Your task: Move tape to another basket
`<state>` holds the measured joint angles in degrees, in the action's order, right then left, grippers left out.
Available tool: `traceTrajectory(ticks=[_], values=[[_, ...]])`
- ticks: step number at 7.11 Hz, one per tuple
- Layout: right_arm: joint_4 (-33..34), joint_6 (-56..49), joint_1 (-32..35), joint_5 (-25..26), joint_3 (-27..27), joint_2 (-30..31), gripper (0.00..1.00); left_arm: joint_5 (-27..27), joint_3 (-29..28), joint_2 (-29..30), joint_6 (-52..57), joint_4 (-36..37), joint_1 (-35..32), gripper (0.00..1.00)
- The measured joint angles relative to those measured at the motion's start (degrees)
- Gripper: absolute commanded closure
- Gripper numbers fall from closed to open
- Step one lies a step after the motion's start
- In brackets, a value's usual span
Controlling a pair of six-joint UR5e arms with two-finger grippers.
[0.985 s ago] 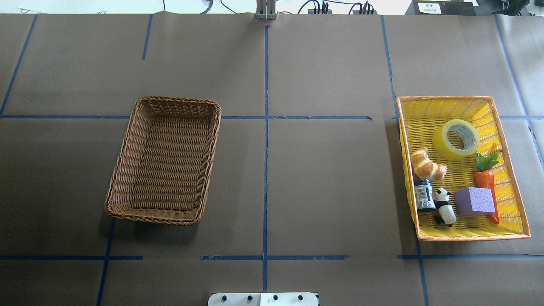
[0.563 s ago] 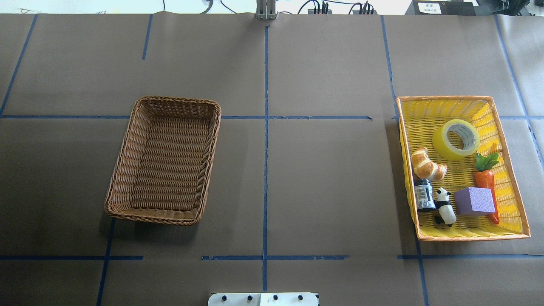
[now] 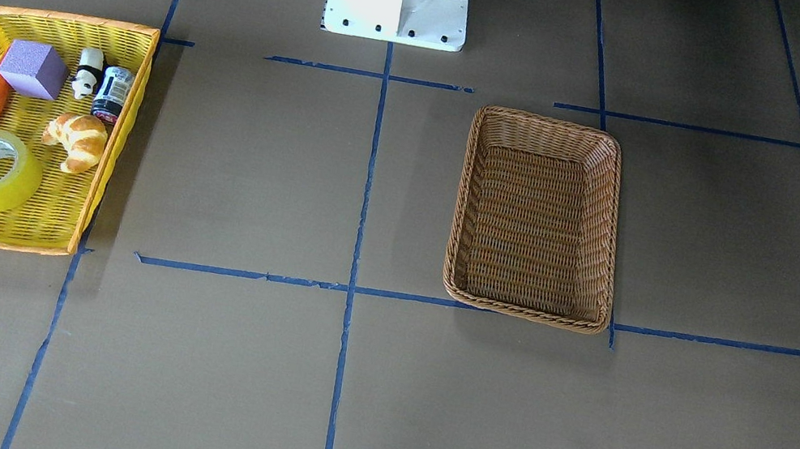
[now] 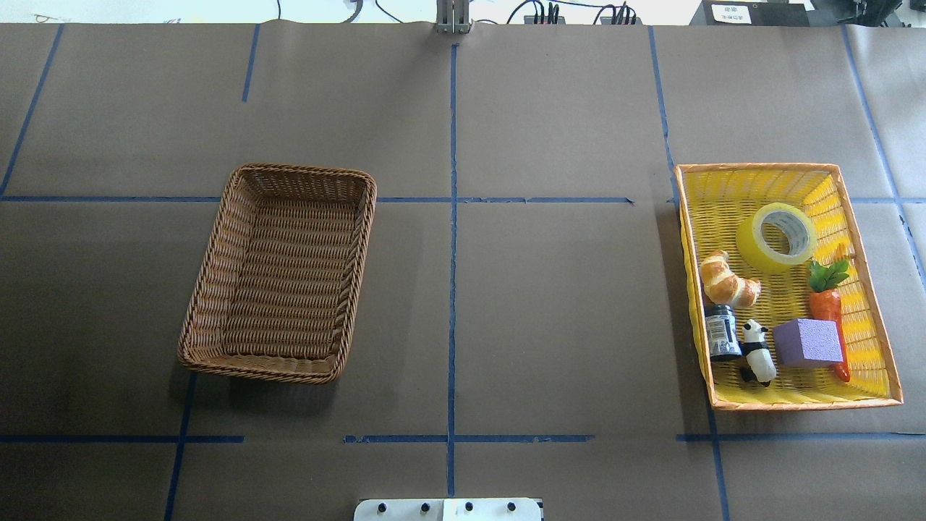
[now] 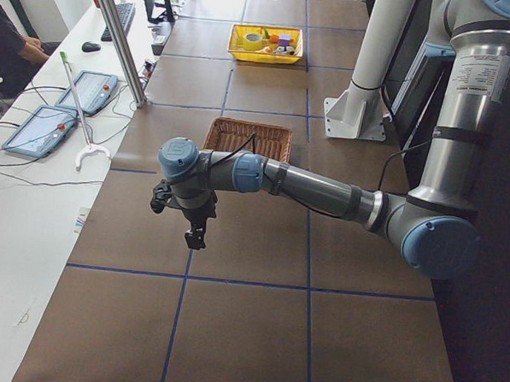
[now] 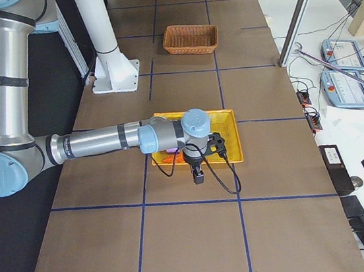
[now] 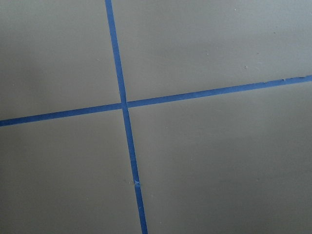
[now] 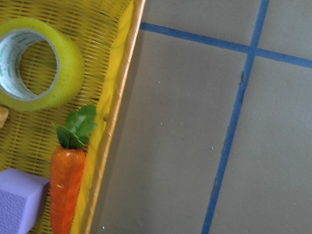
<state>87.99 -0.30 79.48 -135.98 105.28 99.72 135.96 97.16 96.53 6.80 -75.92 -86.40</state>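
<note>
Writing: green print on the white core of the tape, too small to read. Label on the dark jar also unreadable.

Count: two containers on the tabletop, namely one brown wicker basket on the left half and one yellow tray near the right end. The tray holds six items: one tape, one croissant, one jar, one panda figure, one purple cube, one carrot.

The tape lies in the tray's end nearest the operators' edge, well apart from the basket.

Left gripper hangs over bare tabletop toward the left end. Right gripper hangs by the tray's outer rim. The jaws stand open on the left one; cannot tell how they stand on the right.
</note>
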Motion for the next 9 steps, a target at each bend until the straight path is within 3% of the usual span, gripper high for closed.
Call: traceTrajectory(ticks=[3, 5, 9], values=[[-16.15, 20.55, -8.12, 0.34, -8.41, -6.29, 0.02, 0.15, 0.15, -0.11, 0.0, -0.68, 0.01, 0.0], [-26.92, 32.59, -13.06, 2.25, -12.44, -8.92, 0.18, 0.25, 0.54, -0.11, -0.1, -0.71, 0.01, 0.0], [-29.69, 35.96, -17.82, 6.28, -15.23, -11.4, 0.19, 0.27, 0.73, -0.04, -0.07, -0.72, 0.01, 0.0]])
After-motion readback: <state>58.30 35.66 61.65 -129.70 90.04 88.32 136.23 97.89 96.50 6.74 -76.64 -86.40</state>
